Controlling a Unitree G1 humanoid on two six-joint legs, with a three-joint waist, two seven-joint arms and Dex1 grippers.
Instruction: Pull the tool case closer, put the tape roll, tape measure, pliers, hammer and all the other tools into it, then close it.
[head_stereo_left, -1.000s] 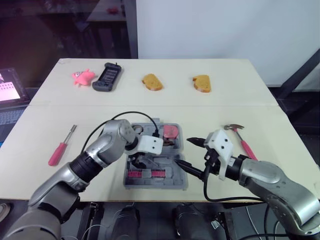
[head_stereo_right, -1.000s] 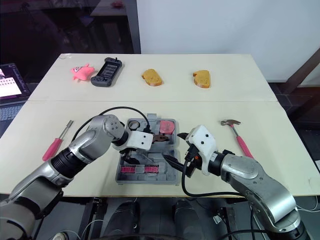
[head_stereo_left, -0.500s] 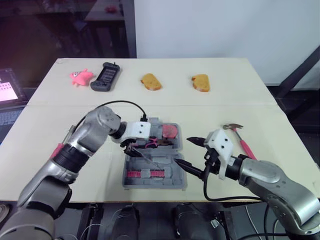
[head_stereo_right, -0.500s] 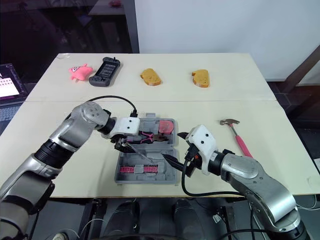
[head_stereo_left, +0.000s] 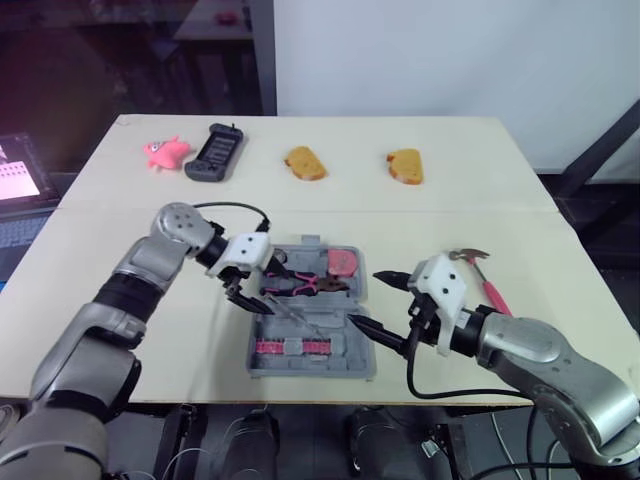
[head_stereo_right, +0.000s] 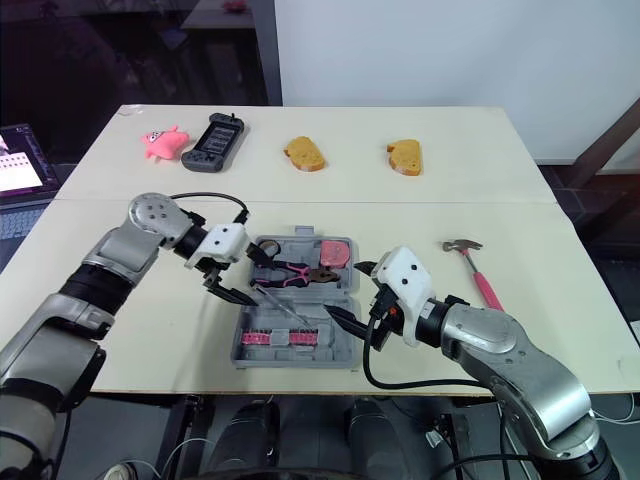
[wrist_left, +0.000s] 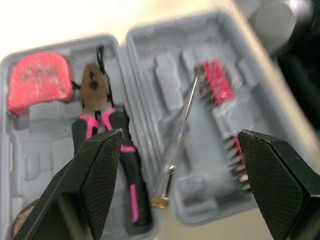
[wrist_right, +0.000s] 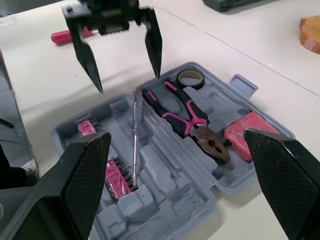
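Hovering just right of the open tool case (head_stereo_left: 310, 369), the right hand (head_stereo_left: 363, 300) is spread and empty. Pliers (head_stereo_left: 305, 287), tape roll (head_stereo_right: 265, 250) and red tape measure (head_stereo_left: 343, 262) lie in the case's far half. The left hand (head_stereo_left: 272, 298), also spread and empty, hangs at the case's left edge. The hammer (head_stereo_left: 480, 275) lies on the surface (head_stereo_left: 400, 220) right of the case, apart from it. Going back to the clear screwdriver in the case with the left hand looks like the next step; gripping the hammer's pink handle near the head should carry it level.

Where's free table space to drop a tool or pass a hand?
Free: the strip of table between the bread slices and the tool case; also the right side behind the hammer. Crowded: around the case, open left pincer and right pincer flanking it.
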